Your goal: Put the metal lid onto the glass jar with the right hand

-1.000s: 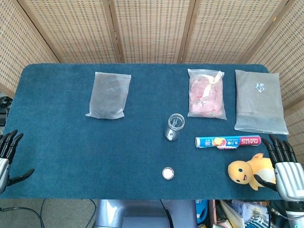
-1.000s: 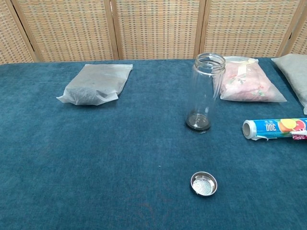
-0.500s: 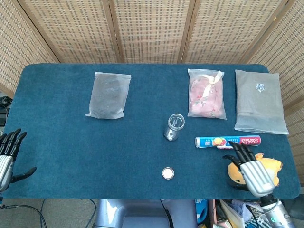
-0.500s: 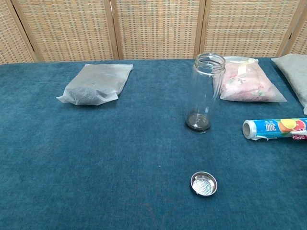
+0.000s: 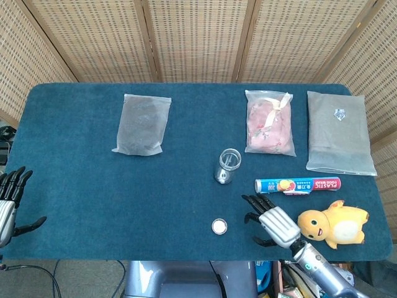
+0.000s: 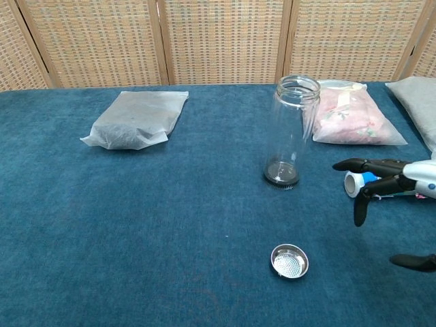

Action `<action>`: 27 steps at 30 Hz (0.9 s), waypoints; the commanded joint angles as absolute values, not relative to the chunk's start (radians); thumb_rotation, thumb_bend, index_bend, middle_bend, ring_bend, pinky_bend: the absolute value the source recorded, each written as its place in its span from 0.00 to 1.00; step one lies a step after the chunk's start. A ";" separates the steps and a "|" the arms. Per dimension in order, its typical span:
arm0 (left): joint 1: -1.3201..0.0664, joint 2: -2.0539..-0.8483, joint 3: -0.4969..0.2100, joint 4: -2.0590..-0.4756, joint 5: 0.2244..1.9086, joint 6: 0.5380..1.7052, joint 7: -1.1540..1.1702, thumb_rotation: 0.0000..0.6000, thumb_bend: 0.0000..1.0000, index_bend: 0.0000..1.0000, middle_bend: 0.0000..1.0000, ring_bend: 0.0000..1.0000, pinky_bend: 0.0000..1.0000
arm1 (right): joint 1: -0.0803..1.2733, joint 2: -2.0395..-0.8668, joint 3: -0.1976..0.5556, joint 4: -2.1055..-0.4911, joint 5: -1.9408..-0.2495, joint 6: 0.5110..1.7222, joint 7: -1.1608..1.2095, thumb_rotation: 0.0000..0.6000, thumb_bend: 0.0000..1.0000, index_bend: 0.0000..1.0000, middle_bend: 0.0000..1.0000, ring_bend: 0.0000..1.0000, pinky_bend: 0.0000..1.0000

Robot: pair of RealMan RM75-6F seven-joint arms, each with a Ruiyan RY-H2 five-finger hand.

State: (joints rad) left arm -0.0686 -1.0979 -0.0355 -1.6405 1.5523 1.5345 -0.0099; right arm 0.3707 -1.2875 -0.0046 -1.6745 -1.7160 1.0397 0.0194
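The glass jar (image 5: 227, 166) (image 6: 293, 132) stands upright and open-mouthed near the table's middle. The small round metal lid (image 5: 219, 226) (image 6: 289, 261) lies on the blue cloth in front of it, hollow side up. My right hand (image 5: 271, 222) (image 6: 392, 197) hovers to the right of the lid with its fingers spread and holds nothing. It is apart from the lid and the jar. My left hand (image 5: 8, 205) sits at the table's far left edge, fingers apart and empty; only the head view shows it.
A plastic-wrap roll (image 5: 298, 185) (image 6: 388, 182) lies right of the jar, and a yellow duck toy (image 5: 335, 223) sits beside my right hand. A pink bag (image 5: 270, 122), a grey bag (image 5: 339, 131) and a whitish bag (image 5: 142, 124) lie further back.
My right hand has moved left from the table's right edge, past the duck toy, toward the lid, and now shows in the chest view. Jar and lid have not moved.
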 commanded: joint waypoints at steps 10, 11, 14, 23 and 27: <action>-0.072 -1.094 -0.038 -1.637 1.544 1.529 -0.026 1.00 0.07 0.00 0.00 0.00 0.00 | 0.465 -1.398 0.023 -1.683 -1.628 0.916 -0.146 1.00 0.48 0.45 0.00 0.00 0.00; -0.072 -1.094 -0.038 -1.636 1.543 1.529 -0.027 1.00 0.07 0.00 0.00 0.00 0.00 | 0.471 -1.405 0.024 -1.680 -1.618 0.907 -0.156 1.00 0.50 0.45 0.00 0.00 0.00; -0.073 -1.095 -0.038 -1.637 1.543 1.527 -0.029 1.00 0.07 0.00 0.00 0.00 0.00 | 0.485 -1.426 0.023 -1.667 -1.595 0.882 -0.190 1.00 0.52 0.45 0.00 0.00 0.00; -0.071 -1.090 -0.042 -1.636 1.534 1.529 -0.041 1.00 0.07 0.00 0.00 0.00 0.00 | 0.514 -1.493 0.034 -1.639 -1.510 0.847 -0.277 1.00 0.53 0.45 0.00 0.00 0.00; -0.073 -1.088 -0.043 -1.635 1.529 1.524 -0.046 1.00 0.07 0.00 0.00 0.00 0.00 | 0.523 -1.515 0.040 -1.630 -1.488 0.847 -0.295 1.00 0.53 0.47 0.00 0.00 0.00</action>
State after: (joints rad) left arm -0.0728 -1.0881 -0.0433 -1.6347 1.5291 1.5244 -0.0457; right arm 0.5199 -1.5098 0.0375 -1.6336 -1.4929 0.8476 -0.2908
